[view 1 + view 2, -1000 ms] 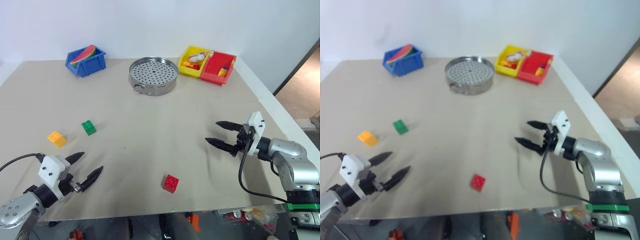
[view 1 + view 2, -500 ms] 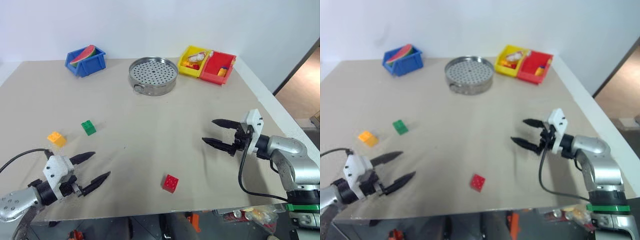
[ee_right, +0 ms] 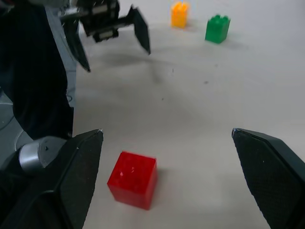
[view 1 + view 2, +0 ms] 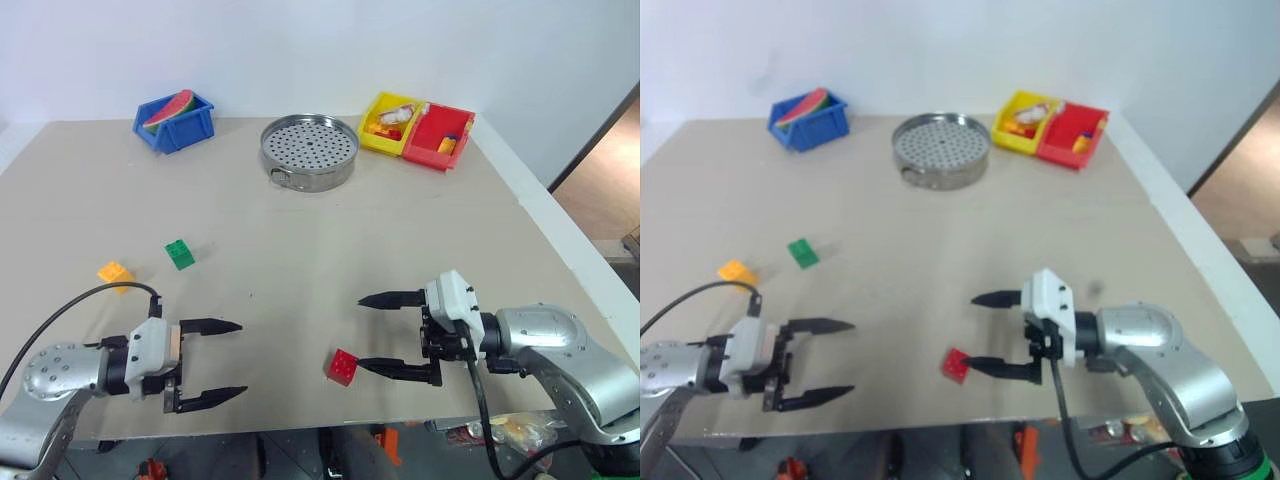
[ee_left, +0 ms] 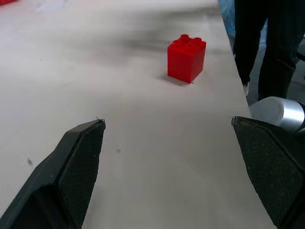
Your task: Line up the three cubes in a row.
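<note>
The red cube (image 4: 342, 367) sits low in the middle of the surface (image 4: 300, 250). The green cube (image 4: 179, 254) and orange cube (image 4: 115, 272) sit at left. The left gripper (image 4: 224, 360) and right gripper (image 4: 378, 333) are both wide apart, holding nothing. The bin (image 4: 401, 123) toys are too small to tell.

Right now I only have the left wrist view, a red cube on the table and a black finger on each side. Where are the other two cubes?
Observer: The green cube and the orange cube lie near each other on the robot's left side of the table, well apart from the red cube.
Operator: Is the right gripper near the red one?
Observer: Yes. The right gripper is open beside it, one finger close to the cube, not holding it.
Operator: And my left gripper?
Observer: The left gripper is open and holds nothing, pointing across toward the red cube.
</note>
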Available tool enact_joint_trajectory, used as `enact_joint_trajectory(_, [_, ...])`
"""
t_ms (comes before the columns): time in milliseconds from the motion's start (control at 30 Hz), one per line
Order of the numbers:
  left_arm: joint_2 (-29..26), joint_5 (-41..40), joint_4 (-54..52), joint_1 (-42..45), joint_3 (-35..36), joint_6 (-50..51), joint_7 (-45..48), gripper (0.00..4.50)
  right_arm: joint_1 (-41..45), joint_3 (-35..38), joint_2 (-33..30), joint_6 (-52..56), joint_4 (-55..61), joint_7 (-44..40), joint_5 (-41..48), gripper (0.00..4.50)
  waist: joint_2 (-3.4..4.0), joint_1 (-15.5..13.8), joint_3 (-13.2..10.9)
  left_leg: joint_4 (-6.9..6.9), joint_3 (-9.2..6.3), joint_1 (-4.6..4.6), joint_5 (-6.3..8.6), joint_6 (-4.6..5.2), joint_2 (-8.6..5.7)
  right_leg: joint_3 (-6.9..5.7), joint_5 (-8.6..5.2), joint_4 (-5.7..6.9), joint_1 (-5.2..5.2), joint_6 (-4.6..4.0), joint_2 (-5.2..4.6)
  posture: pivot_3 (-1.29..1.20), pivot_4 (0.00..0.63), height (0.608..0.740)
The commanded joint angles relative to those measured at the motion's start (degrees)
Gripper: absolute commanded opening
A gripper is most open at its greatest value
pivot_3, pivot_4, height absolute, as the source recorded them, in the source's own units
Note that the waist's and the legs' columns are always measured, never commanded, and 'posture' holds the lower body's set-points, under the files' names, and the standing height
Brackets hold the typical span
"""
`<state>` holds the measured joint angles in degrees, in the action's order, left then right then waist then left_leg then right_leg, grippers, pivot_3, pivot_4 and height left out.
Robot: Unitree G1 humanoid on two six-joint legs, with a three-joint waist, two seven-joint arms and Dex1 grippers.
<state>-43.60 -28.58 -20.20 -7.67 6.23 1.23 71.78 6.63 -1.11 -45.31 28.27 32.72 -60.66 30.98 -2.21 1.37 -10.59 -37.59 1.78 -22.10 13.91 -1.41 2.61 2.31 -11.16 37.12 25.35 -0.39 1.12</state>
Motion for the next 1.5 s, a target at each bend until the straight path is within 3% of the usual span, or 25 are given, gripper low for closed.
enact_joint_trajectory(33, [-0.4, 0.1, 0.6, 2.0, -1.2, -0.8, 1.3, 4.40, -0.5, -1.6, 0.5, -4.1, 0.5, -0.1, -2.6, 4.50, 0.00, 0.1, 0.0, 0.00, 0.04, 0.02, 0.00, 0.00, 0.01, 0.03, 0.01, 0.00, 0.00, 0.01, 0.01, 0.00, 0.150, 0.740])
enact_joint_trajectory(533, [-0.7, -0.6, 1.5, 7.8, -3.7, 1.5, 1.7, 4.40, -1.5, -8.4, 1.5, -7.0, -1.2, -1.9, -5.5, 4.50, -0.01, 0.0, 0.0, 0.04, -0.07, 0.00, 0.01, 0.00, 0.05, 0.00, -0.03, 0.01, 0.00, -0.05, 0.12, 0.00, 0.150, 0.740])
enact_joint_trajectory(1500, [-1.2, -0.3, -2.0, 7.4, -3.2, 4.5, -1.3, 4.40, -0.8, -13.4, 3.8, -8.9, -8.1, -2.3, -10.1, 4.50, -0.02, 0.0, 0.0, 0.04, -0.08, 0.01, 0.01, 0.00, 0.05, 0.02, -0.02, 0.02, -0.01, -0.04, 0.15, 0.00, 0.150, 0.740])
